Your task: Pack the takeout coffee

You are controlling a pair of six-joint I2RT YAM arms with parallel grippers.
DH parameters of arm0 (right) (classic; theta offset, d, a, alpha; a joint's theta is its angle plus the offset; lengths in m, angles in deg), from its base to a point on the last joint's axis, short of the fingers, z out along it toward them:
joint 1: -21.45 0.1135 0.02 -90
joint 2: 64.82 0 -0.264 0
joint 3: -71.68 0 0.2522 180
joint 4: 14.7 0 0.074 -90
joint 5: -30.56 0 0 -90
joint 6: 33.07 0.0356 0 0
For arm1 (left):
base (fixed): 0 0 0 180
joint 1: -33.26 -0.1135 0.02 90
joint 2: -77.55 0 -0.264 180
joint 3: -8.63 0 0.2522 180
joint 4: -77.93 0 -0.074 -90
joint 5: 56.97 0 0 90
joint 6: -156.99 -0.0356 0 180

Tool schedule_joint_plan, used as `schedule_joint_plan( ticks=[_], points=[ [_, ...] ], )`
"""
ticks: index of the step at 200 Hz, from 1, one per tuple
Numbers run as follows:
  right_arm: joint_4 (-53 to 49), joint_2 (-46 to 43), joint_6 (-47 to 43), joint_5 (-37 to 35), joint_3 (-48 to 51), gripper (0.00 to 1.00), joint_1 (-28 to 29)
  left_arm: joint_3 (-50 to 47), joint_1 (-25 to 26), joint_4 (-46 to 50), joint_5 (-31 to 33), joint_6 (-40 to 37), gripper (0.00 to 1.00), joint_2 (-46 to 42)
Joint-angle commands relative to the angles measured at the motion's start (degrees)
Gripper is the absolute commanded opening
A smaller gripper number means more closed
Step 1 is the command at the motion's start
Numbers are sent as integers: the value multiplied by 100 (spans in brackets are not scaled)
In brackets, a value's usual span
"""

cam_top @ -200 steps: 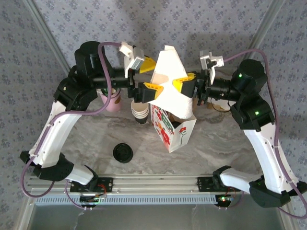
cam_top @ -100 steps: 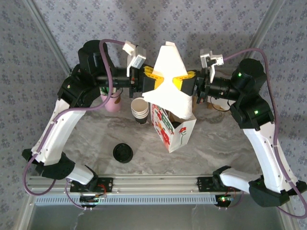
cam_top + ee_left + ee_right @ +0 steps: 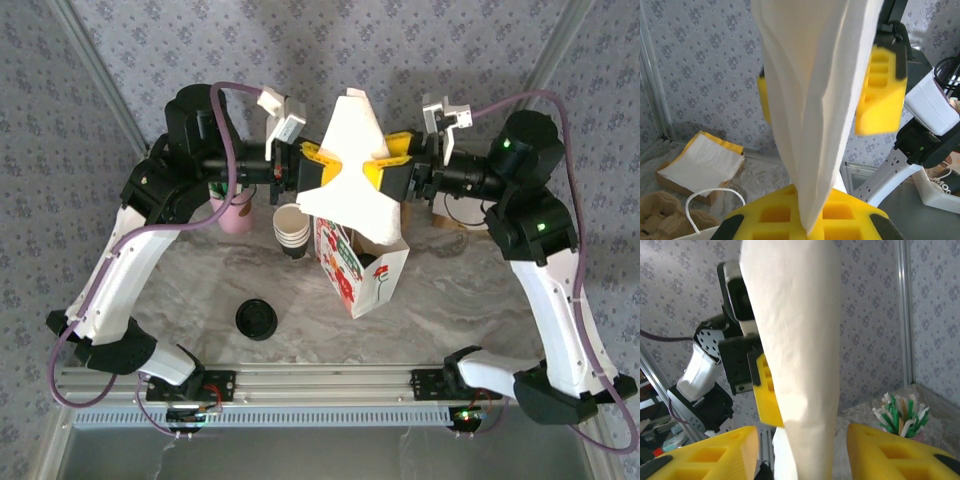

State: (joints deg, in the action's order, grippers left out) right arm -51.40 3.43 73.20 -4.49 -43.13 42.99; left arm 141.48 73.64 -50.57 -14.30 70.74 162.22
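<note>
Between left end effector [image 3: 312,166], newly clamped, and right end effector [image 3: 386,163], newly parted: white paper sheet, handover still under way.

A stack of lidless cream cups [image 3: 291,231] stands near a pink cup [image 3: 237,214] on the marble tabletop [image 3: 470,300]. Green-and-white straws [image 3: 900,413] fill the pink cup.

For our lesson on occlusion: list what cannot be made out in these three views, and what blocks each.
- Contents of the paper bag: top view, the held white paper sheet hides part of the inside.
- Pink cup: top view, partly behind the left arm.
- Left gripper: left wrist view, fingers cut off by the bottom edge.
- Bag print: top view, too small to read.
</note>
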Motion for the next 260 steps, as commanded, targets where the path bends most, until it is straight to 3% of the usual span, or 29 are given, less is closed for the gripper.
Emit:
schedule_joint_plan(
  ticks=[1, 26, 51, 71, 98, 121, 163, 188, 197, 213, 260],
  points=[
    [-186, 203, -173, 414, -332, 57, -181, 156, -5, 76, -265, 47, 0, 55],
    [-108, 468, -152, 540, -496, 57, -240, 218, -8, 229, -338, 113, 0, 105],
    [-88, 655, -41, 729, -590, 48, -225, 281, -8, 270, -325, 110, 0, 138],
    [-105, 678, -35, 796, -563, 36, -161, 299, -7, 285, -304, 142, 0, 177],
    [-181, 558, -130, 674, -417, 8, -99, 293, -7, 285, -151, 188, 0, 195],
    [-346, 352, -376, 209, -257, 0, -103, 265, -16, 378, 337, 161, 4, 183],
    [-20, -261, -696, -1152, 379, 0, -166, -36, -102, 458, 915, 159, 8, 12],
    [149, -365, -687, -1604, 482, 0, -175, -134, -127, 443, 1126, 182, 31, -55],
    [181, -381, -657, -1774, 494, 0, -167, -178, -144, 440, 1272, 178, 45, -107],
    [309, -456, -624, -2175, 649, 0, -127, -290, -179, 422, 1614, 138, 61, -217],
    [1126, -707, -409, -4083, 1560, 0, 549, -939, -232, 10, 3035, 65, 63, -797]
  ],
)
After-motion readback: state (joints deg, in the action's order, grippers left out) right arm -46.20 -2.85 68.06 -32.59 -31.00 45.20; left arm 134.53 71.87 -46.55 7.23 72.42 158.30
